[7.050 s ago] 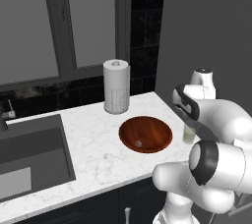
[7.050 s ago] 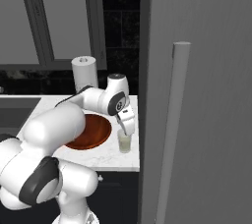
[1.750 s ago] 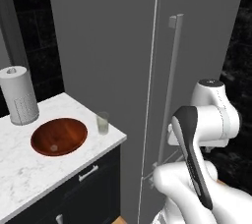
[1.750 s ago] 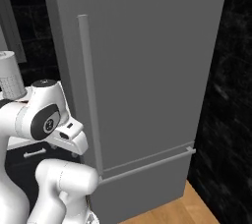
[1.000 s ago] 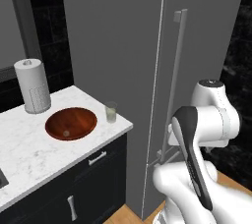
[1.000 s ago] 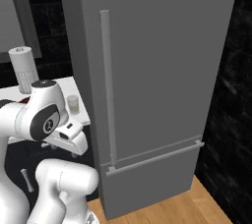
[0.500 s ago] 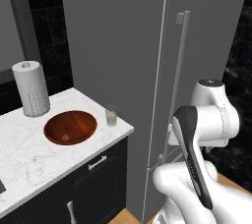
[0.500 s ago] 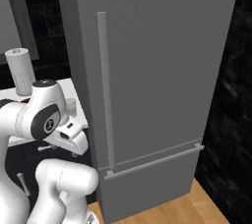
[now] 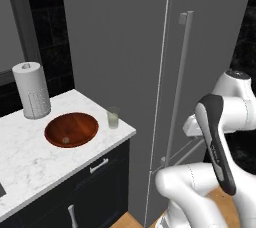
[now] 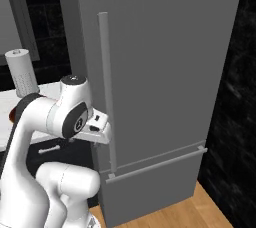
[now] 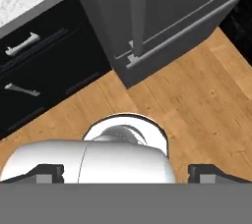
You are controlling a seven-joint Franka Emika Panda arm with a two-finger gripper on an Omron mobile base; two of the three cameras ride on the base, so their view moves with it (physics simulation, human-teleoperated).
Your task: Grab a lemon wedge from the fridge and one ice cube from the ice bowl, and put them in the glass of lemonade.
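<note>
We face the closed fridge (image 9: 120, 47); its door looks heavy and stiff, so we would grip the rigid handle (image 10: 106, 92) mid-height. Our pincer (image 11: 126, 171) is spread wide, empty.

Fridge (image 9: 120, 47): flat mid-grey, with a lighter grey bar handle (image 9: 178, 82) right of centre in the left base view. Ice bowl (image 9: 71, 129): glossy reddish-brown wood. Glass of lemonade (image 9: 113, 117): clear, pale yellow-green liquid. Paper-towel roll (image 9: 31, 90), upper left: white, dotted with perforations. Counter (image 9: 30, 159): white marble, grey veining. Cabinets (image 11: 44, 70): black, silver pulls. Floor (image 11: 197, 100): warm orange-tan wood grain.
</note>
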